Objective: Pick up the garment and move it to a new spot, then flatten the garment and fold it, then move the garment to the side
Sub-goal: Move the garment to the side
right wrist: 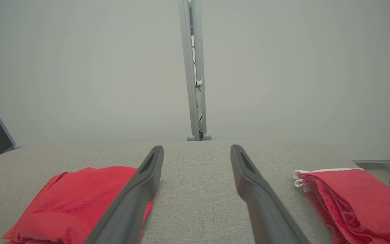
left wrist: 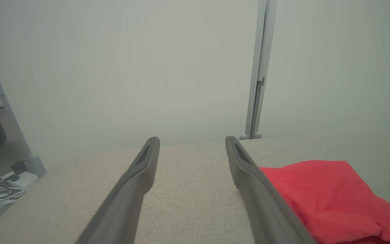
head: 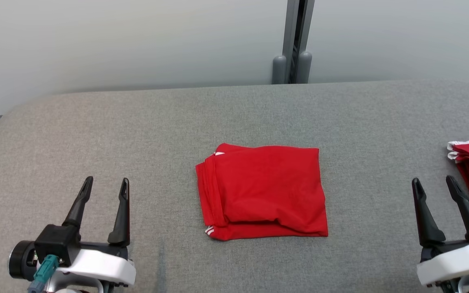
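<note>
The head camera looks steeply down at the bench from behind the left hand and right hand. Each wrist camera sits low, facing the wall beyond its hand. All share the garment between the hands.

Left gripper, right gripper: two long black tapered fingers each, white housings. Teal connector under left gripper's black wrist block.

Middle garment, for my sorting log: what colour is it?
The garment is red with small white trim; best in the head view.
</note>
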Controlling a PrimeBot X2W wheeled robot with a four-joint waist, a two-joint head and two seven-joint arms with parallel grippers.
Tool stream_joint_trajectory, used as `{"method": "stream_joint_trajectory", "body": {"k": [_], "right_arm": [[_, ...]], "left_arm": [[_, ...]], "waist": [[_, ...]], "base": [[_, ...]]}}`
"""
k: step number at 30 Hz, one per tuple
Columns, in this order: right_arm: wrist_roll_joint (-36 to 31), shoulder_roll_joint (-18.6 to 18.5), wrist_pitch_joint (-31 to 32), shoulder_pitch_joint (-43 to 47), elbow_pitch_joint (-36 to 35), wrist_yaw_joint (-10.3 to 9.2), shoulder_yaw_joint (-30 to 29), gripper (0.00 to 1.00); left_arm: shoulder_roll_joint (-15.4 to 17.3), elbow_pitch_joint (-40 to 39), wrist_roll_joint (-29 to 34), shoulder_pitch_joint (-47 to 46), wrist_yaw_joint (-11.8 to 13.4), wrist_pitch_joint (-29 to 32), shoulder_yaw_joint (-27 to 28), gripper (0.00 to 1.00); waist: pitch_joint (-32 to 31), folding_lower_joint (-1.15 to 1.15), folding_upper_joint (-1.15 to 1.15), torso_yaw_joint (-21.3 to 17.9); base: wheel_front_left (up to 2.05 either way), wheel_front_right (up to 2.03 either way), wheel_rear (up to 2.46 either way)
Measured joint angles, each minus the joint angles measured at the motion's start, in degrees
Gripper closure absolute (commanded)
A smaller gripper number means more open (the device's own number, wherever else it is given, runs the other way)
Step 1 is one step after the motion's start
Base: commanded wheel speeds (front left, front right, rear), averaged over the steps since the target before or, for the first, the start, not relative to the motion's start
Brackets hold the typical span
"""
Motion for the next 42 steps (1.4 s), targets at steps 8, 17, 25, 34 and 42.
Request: {"method": "stream_joint_trajectory", "body": {"k": [8, 17, 25, 34, 42], "right_arm": [[-0.87, 0.40, 2.24, 4.36, -2.72, 0.00, -1.60, 0.00], [-1.42, 0.55, 4.02, 5.72, -5.52, 0.00, -2.53, 0.00], [-1.43, 0.59, 4.45, 5.54, -5.70, 0.00, -2.53, 0.00], [-1.46, 0.59, 4.46, 5.03, -5.23, 0.00, -2.44, 0.00], [-0.89, -0.21, 4.77, 4.20, -3.03, 0.00, -1.37, 0.00]], "left_arm": [[0.03, -0.38, -0.07, 2.68, 0.86, 1.09, -0.44, 0.00], [0.15, -0.45, -0.59, 3.40, 1.53, 1.60, -0.29, 0.00], [0.43, -0.38, -0.75, 3.32, 2.07, 1.94, -0.26, 0.00], [0.70, -0.16, -1.16, 3.02, 2.52, 1.99, -0.40, 0.00], [1.08, -0.33, -1.16, 2.67, 2.79, 2.34, -0.97, 0.00]], "waist": [[-2.65, 0.00, 0.00, -0.11], [-3.18, 0.00, 0.00, -0.29], [-3.16, 0.00, 0.00, -0.43], [-3.68, 0.00, 0.00, -0.46], [-3.66, 0.00, 0.00, -0.33]], "base": [[0.00, 0.00, 0.00], [0.00, 0.00, 0.00], [0.00, 0.00, 0.00], [0.00, 0.00, 0.00], [0.00, 0.00, 0.00]]}}
